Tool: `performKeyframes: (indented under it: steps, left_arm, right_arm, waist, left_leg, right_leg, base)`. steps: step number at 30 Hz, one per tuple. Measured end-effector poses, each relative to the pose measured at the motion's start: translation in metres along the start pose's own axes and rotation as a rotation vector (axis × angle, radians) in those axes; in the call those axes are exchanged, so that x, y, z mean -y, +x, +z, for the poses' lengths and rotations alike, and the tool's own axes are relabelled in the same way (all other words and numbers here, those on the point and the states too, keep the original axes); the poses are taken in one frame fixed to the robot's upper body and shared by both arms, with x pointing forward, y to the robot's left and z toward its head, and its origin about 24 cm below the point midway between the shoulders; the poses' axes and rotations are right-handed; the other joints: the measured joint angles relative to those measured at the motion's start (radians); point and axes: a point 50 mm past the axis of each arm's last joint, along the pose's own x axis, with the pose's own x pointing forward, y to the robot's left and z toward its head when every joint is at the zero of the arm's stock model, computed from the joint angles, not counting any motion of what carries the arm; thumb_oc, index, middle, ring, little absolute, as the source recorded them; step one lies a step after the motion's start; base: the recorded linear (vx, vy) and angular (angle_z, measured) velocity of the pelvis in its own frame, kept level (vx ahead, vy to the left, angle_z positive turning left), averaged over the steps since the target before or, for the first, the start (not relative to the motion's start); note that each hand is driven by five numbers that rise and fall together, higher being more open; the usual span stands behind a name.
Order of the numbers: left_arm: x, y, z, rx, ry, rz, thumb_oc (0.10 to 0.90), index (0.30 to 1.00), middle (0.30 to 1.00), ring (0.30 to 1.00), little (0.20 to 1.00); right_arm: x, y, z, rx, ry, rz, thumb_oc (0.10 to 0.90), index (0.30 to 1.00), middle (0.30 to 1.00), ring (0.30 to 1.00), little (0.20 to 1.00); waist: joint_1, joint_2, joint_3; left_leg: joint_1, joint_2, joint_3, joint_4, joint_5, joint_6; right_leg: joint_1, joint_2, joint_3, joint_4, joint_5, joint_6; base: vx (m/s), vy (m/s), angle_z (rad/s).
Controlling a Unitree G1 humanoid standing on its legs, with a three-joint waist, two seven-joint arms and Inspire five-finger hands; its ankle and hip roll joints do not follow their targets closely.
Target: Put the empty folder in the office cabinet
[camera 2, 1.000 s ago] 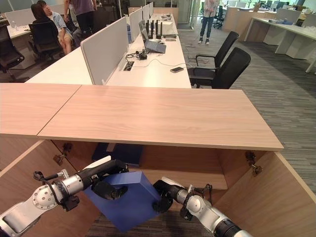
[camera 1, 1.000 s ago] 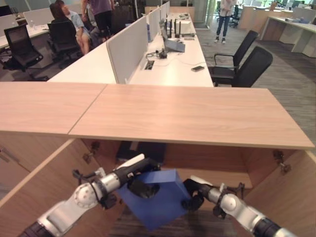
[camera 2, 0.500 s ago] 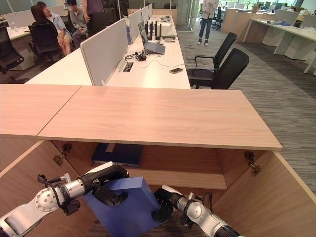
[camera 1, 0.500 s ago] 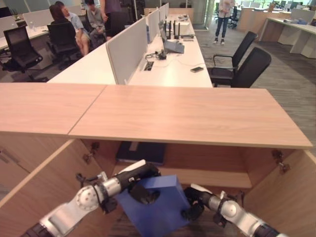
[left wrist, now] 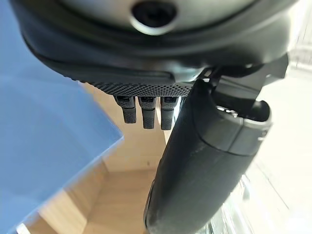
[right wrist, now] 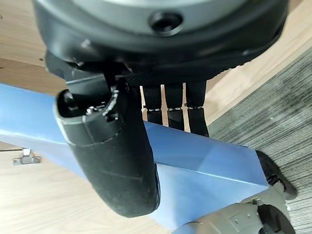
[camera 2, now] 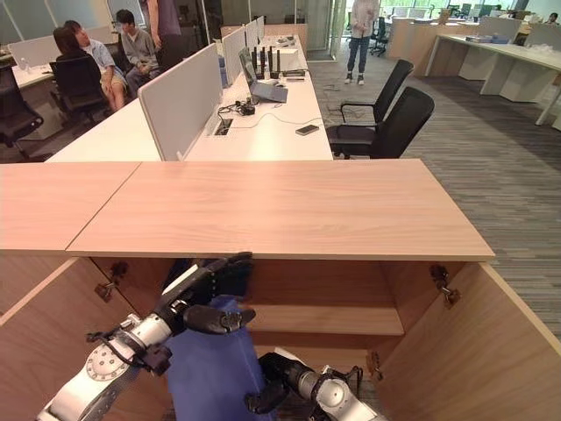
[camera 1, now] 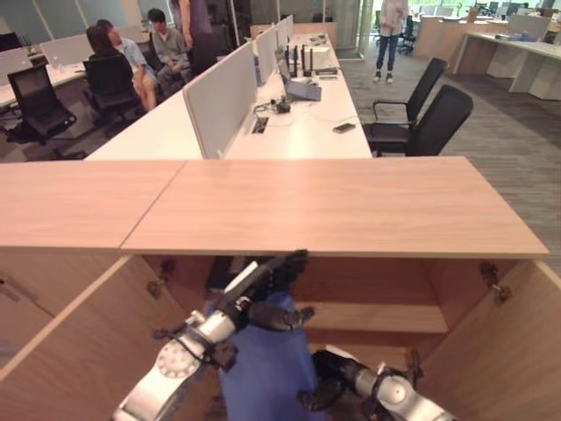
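Two hands are working one blue folder [camera 2: 210, 368] right now, in front of the open office cabinet [camera 2: 280, 210]. The folder is standing roughly upright below the cabinet's top, its upper edge nearly level with the inner shelf [camera 2: 329, 320].

Left hand [camera 2: 206, 294] is at the folder's upper edge: fingers stretched straight toward the opening, thumb lying across the blue face. In the left wrist view the fingers [left wrist: 143, 111] are showing straight and the folder panel [left wrist: 44, 126] is running beside the palm, so it's opening and moving off, not clamping.

Right hand [camera 2: 267, 395] is bracing the lower right edge. Right wrist view: fingers [right wrist: 175, 114] reaching straight over the blue spine [right wrist: 195, 170], thumb [right wrist: 114, 156] lying over the near face. That pinch is closing.

Handling, my read: empty, so it's light. Panels look stiff, surface smooth, likely slippery under flat fingers. Spine is the rigid part and the best place to take hold; covers may flex or splay if squeezed mid-panel. Not fragile, but with a loose hold it could twist or slide down while going onto the shelf.

Dark blue items [camera 2: 230, 276] are already lying at the shelf's left end.
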Motion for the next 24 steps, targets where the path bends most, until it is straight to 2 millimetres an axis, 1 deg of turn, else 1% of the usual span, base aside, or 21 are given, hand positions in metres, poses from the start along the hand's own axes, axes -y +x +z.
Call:
performKeyframes:
  steps: [1, 6, 8, 10, 11, 12, 14, 17, 18, 19, 20, 21, 24]
  left_arm:
    - [-0.006, -0.006, -0.004, -0.016, -0.005, 0.039, 0.800, 0.900, 0.900, 0.900, 0.900]
    - [-0.015, -0.015, -0.012, -0.035, -0.034, 0.140, 0.800, 0.900, 0.900, 0.900, 0.900]
    - [-0.019, -0.019, -0.012, -0.038, -0.032, 0.165, 0.800, 0.900, 0.900, 0.900, 0.900]
    - [-0.023, -0.024, -0.013, -0.045, -0.033, 0.194, 0.800, 0.900, 0.900, 0.900, 0.900]
    - [-0.025, -0.031, -0.016, -0.057, -0.039, 0.221, 0.800, 0.900, 0.900, 0.900, 0.900]
    - [-0.026, -0.033, -0.017, -0.062, -0.043, 0.233, 0.800, 0.900, 0.900, 0.900, 0.900]
    - [-0.026, -0.042, -0.022, -0.068, -0.080, 0.280, 0.800, 0.900, 0.900, 0.900, 0.900]
    - [-0.024, -0.049, -0.028, -0.095, -0.094, 0.290, 0.800, 0.900, 0.900, 0.900, 0.900]
    - [-0.023, -0.051, -0.030, -0.105, -0.100, 0.293, 0.800, 0.900, 0.900, 0.900, 0.900]
    - [-0.022, -0.054, -0.033, -0.116, -0.119, 0.296, 0.800, 0.900, 0.900, 0.900, 0.900]
    - [-0.022, -0.055, -0.033, -0.116, -0.122, 0.297, 0.800, 0.900, 0.900, 0.900, 0.900]
    - [-0.018, -0.061, -0.039, -0.137, -0.162, 0.312, 0.800, 0.900, 0.900, 0.900, 0.900]
    - [-0.015, -0.067, -0.045, -0.164, -0.178, 0.320, 0.800, 0.900, 0.900, 0.900, 0.900]
  right_arm:
    - [0.001, -0.001, -0.001, -0.001, 0.003, -0.004, 0.400, 0.300, 0.300, 0.300, 0.300]
    - [0.007, -0.003, -0.002, -0.002, 0.019, -0.034, 0.400, 0.300, 0.300, 0.300, 0.300]
    - [0.006, -0.003, -0.003, -0.003, 0.026, -0.034, 0.400, 0.300, 0.300, 0.300, 0.300]
    - [0.003, -0.005, -0.009, -0.014, 0.060, -0.041, 0.400, 0.300, 0.300, 0.300, 0.300]
    - [-0.001, -0.004, -0.017, -0.031, 0.126, -0.058, 0.400, 0.300, 0.300, 0.300, 0.300]
    - [-0.003, -0.004, -0.021, -0.042, 0.158, -0.062, 0.400, 0.300, 0.300, 0.300, 0.300]
    - [-0.009, -0.007, -0.041, -0.094, 0.306, -0.105, 0.400, 0.300, 0.300, 0.300, 0.300]
    - [-0.009, -0.015, -0.056, -0.146, 0.392, -0.145, 0.400, 0.300, 0.300, 0.300, 0.300]
    - [-0.009, -0.017, -0.058, -0.152, 0.400, -0.155, 0.400, 0.300, 0.300, 0.300, 0.300]
    - [-0.004, -0.022, -0.063, -0.162, 0.412, -0.179, 0.400, 0.300, 0.300, 0.300, 0.300]
    - [-0.004, -0.022, -0.063, -0.163, 0.414, -0.181, 0.400, 0.300, 0.300, 0.300, 0.300]
    - [0.004, -0.028, -0.068, -0.163, 0.452, -0.243, 0.400, 0.300, 0.300, 0.300, 0.300]
    - [0.020, -0.035, -0.071, -0.135, 0.549, -0.345, 0.400, 0.300, 0.300, 0.300, 0.300]
  waist:
    - [0.000, 0.000, 0.000]
    - [0.002, 0.000, 0.000]
    - [0.001, 0.000, 0.000]
    - [0.002, 0.000, 0.000]
    - [0.002, -0.001, -0.001]
    - [0.001, -0.001, -0.001]
    - [0.003, 0.002, -0.001]
    - [0.015, 0.003, 0.000]
    - [0.019, 0.003, 0.000]
    - [0.022, 0.003, 0.000]
    - [0.022, 0.003, 0.000]
    - [0.023, 0.006, 0.000]
    - [0.024, 0.009, 0.000]
  left_leg:
    - [0.000, 0.000, 0.000, 0.000, 0.000, 0.000]
    - [-0.004, -0.001, -0.004, 0.000, -0.001, 0.000]
    - [-0.004, 0.000, -0.005, 0.000, -0.001, 0.000]
    - [-0.005, -0.001, -0.005, 0.000, -0.001, 0.000]
    - [-0.005, -0.001, -0.006, 0.000, -0.002, 0.000]
    - [-0.005, -0.001, -0.006, 0.000, -0.002, 0.000]
    - [-0.013, -0.003, -0.013, 0.000, -0.001, 0.001]
    - [-0.015, -0.003, -0.014, 0.000, 0.000, 0.001]
    - [-0.015, -0.003, -0.014, 0.000, 0.000, 0.001]
    - [-0.016, -0.002, -0.014, 0.000, 0.000, 0.000]
    - [-0.016, -0.002, -0.014, 0.000, 0.000, 0.000]
    - [-0.016, -0.002, -0.015, 0.000, -0.003, -0.003]
    - [-0.016, -0.002, -0.017, 0.000, -0.003, -0.004]
  right_leg:
    - [0.000, 0.000, 0.000, -0.001, 0.000, 0.000]
    - [-0.001, 0.000, -0.005, -0.001, 0.000, 0.000]
    - [-0.001, 0.000, -0.006, -0.001, 0.000, 0.000]
    - [-0.002, 0.000, -0.006, -0.001, -0.001, 0.000]
    - [-0.002, 0.000, -0.007, -0.001, -0.001, 0.000]
    - [-0.002, 0.000, -0.007, -0.001, -0.001, 0.000]
    - [-0.006, -0.001, -0.013, -0.001, -0.001, 0.001]
    - [-0.009, 0.000, -0.014, -0.001, -0.001, 0.001]
    - [-0.009, 0.000, -0.013, -0.001, -0.002, 0.001]
    - [-0.009, 0.001, -0.014, -0.001, -0.005, 0.006]
    - [-0.009, 0.001, -0.014, -0.001, -0.005, 0.007]
    - [-0.009, 0.001, -0.014, -0.001, -0.007, 0.008]
    - [-0.008, 0.001, -0.016, -0.001, -0.007, 0.008]
  base:
    - [0.00, 0.000, 0.00]
    - [0.00, -0.003, 0.02]
    - [0.00, 0.000, 0.00]
    - [0.00, 0.000, 0.00]
    - [0.00, 0.000, 0.00]
    - [-0.01, -0.002, 0.04]
    - [-0.02, -0.002, 0.08]
    - [0.00, -0.001, 0.02]
    - [0.00, 0.000, 0.00]
    - [0.00, 0.000, 0.00]
    - [0.00, 0.000, 0.00]
    - [0.00, 0.000, 0.00]
    - [0.00, -0.010, 0.01]
